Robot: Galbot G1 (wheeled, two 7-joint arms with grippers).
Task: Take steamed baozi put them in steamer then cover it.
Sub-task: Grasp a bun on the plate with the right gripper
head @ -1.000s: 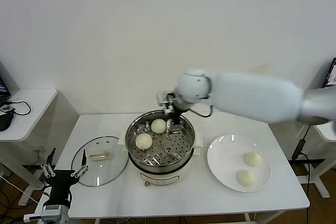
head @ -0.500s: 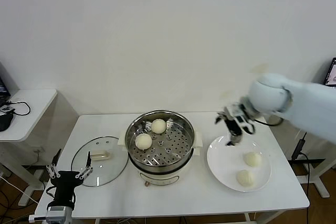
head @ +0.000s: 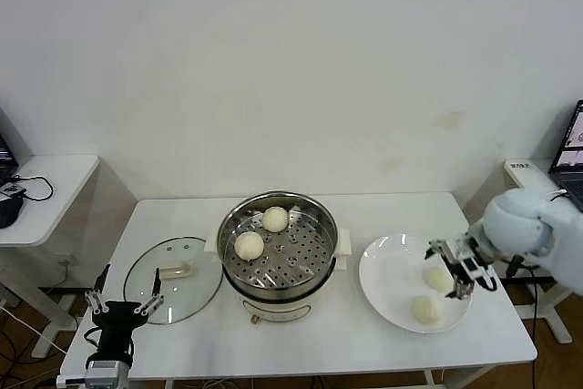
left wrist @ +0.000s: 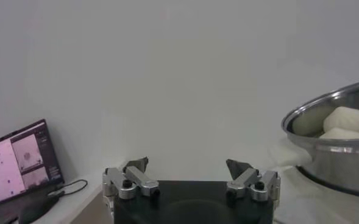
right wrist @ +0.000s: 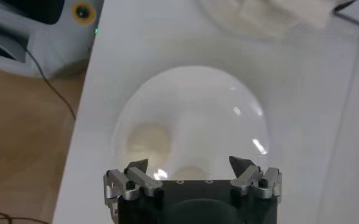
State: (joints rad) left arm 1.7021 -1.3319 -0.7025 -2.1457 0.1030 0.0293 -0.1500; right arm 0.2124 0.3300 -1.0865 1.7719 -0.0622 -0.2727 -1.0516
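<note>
The steel steamer [head: 314, 252] on its cream pot stands mid-table with two baozi inside, one at the back [head: 275, 219] and one at the left [head: 249, 244]. Two more baozi [head: 439, 278] [head: 424, 309] lie on the white plate [head: 387, 271]. My right gripper [head: 458, 272] is open and empty, well above the plate by the farther bun. In the right wrist view one bun [right wrist: 147, 140] shows clearly and another [right wrist: 191, 173] sits between the open fingers. The glass cover [head: 173, 280] lies flat left of the steamer. My left gripper [head: 123, 305] is open, high over the table's front left.
A small side table [head: 46, 179] with cables stands at the far left. A laptop [left wrist: 21, 164] shows in the left wrist view, as does the steamer's rim [left wrist: 325, 115]. Another laptop edge [head: 572, 148] is at the far right.
My right arm swung from the steamer's back rim rightward and down toward the plate, now hovering over the farther bun. The left gripper edged slightly toward the table.
</note>
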